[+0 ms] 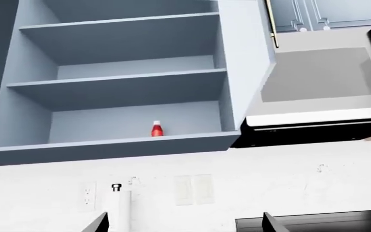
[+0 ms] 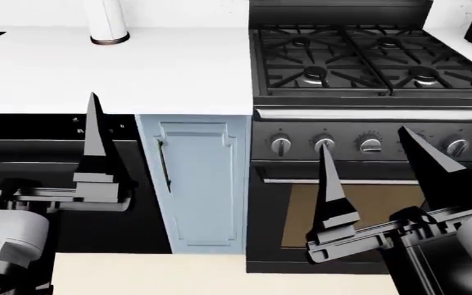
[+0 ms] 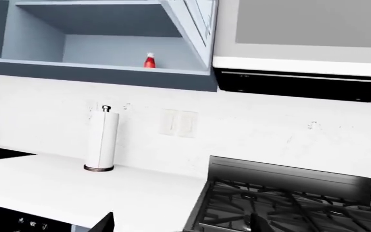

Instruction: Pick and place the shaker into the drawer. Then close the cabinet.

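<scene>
1. We see our left gripper (image 2: 35, 123) and right gripper (image 2: 367, 163) raised before the white countertop (image 2: 179, 67), both with jaws spread and empty.
2. The small red shaker with a white cap (image 1: 157, 129) stands on the bottom shelf of the open blue-grey wall cabinet (image 1: 127, 87).
3. A white paper-towel roll (image 3: 101, 140) stands beside the black gas stove (image 2: 367, 55).

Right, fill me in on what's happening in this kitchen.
Nothing is being handled yet. Both arms hang in front of the counter and stove, the left end effector and right end effector open and empty. Overhead, a wall cabinet stands open with a small red shaker on its bottom shelf. A paper towel roll sits on the counter. No open drawer is in view.
</scene>
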Tool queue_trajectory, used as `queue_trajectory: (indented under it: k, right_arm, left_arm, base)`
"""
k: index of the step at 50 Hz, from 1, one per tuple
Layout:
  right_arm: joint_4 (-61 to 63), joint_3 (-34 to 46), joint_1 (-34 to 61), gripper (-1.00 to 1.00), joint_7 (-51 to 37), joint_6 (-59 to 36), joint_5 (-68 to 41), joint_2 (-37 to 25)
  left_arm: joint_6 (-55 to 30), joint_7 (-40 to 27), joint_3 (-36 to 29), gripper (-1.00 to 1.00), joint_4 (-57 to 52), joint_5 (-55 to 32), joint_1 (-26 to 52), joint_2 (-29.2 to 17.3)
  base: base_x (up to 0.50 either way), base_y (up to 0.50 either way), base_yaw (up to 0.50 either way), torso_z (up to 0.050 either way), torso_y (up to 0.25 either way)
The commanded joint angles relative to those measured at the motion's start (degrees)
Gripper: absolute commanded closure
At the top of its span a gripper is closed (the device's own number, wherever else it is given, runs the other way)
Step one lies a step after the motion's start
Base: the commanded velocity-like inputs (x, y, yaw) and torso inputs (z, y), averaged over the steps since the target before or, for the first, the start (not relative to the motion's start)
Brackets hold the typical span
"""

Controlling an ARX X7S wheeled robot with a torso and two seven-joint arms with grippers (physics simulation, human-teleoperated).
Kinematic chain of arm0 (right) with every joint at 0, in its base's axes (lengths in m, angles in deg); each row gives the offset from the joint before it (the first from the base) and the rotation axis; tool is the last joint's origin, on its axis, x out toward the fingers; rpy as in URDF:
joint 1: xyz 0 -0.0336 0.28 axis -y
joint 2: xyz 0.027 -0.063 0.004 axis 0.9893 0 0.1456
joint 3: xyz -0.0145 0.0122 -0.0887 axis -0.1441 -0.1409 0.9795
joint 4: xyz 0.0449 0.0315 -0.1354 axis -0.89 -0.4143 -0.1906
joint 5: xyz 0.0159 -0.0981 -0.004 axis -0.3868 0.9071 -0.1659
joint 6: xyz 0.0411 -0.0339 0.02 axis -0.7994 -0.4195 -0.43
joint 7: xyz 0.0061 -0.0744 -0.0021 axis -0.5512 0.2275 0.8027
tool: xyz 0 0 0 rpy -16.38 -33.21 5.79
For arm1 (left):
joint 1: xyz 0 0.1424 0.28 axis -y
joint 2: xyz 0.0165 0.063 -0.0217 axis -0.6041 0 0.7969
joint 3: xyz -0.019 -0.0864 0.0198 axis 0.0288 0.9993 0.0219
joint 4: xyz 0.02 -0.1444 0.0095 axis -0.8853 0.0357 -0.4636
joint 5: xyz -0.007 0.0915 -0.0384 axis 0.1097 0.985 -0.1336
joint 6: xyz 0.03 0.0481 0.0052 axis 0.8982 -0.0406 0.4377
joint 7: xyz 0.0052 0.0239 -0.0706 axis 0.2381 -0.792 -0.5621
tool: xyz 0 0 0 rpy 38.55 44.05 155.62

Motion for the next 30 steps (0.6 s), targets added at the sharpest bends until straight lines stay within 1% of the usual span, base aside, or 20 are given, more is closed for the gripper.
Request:
queue_trajectory:
  k: [1, 12, 30]
  right_arm:
    - [0.1, 1.0, 0.7, -1.0, -0.3, 0.1, 0.5, -0.2]
    - [0.2, 2.1, 0.9, -1.0, -0.7, 0.4, 2.0, -0.5]
    - [0.1, 4.4, 2.1, -1.0, -1.1, 1.1, 3.6, -1.1]
  left_arm:
    - [0.0, 0.0, -0.2, -1.0, 0.0, 0.1, 0.0, -0.1]
    - [0.0, -0.1, -0.3, -1.0, -0.1, 0.0, 0.1, -0.2]
    - [0.0, 0.0, -0.7, -1.0, -0.1, 0.1, 0.3, -0.2]
  base:
    - [0.12, 0.5, 0.0, 0.0, 0.0]
    - [0.21, 0.49, 0.0, 0.0, 0.0]
    - [0.44, 0.31, 0.0, 0.0, 0.0]
